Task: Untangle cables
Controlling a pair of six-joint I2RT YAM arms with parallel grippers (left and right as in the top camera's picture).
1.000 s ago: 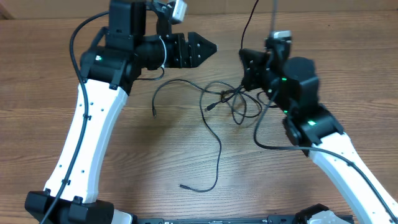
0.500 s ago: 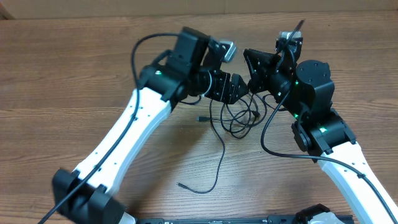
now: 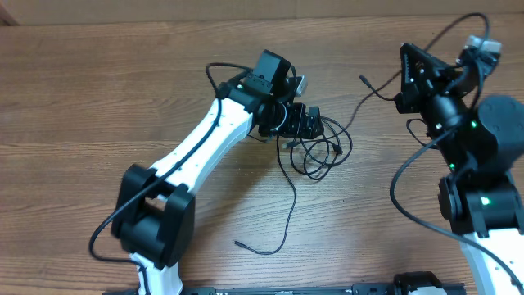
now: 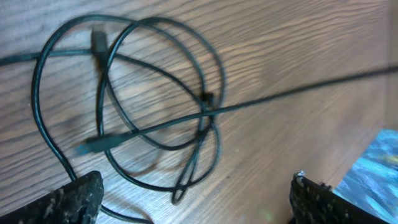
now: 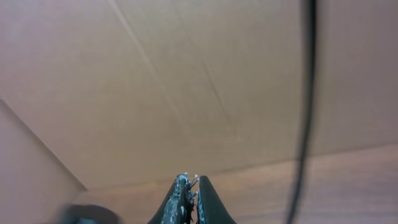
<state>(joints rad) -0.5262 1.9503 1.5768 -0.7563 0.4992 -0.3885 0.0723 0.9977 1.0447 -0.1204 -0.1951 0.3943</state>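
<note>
The cables [image 3: 321,149] lie as a loose coil of thin black loops on the wooden table, with one long strand trailing to a plug end [image 3: 238,243] near the front. My left gripper [image 3: 309,123] is open and low over the coil's left edge. In the left wrist view the loops [image 4: 155,93] lie between and ahead of its spread fingers [image 4: 196,205]. My right gripper [image 3: 404,82] is raised at the back right and shut on one strand [image 3: 372,102]. That strand runs taut [image 4: 298,90] from the coil, and its short plug end [image 3: 361,79] sticks out beyond the jaws [image 5: 191,186].
The wooden table [image 3: 98,98] ends at a pale wall along the back. The pulled black cable strand hangs blurred across the right wrist view. The left arm [image 3: 196,156] stretches diagonally across the table's middle.
My left gripper has swung right and down onto the coil. My right gripper has moved up and to the right, pulling one strand out of the coil; the loops have bunched together.
</note>
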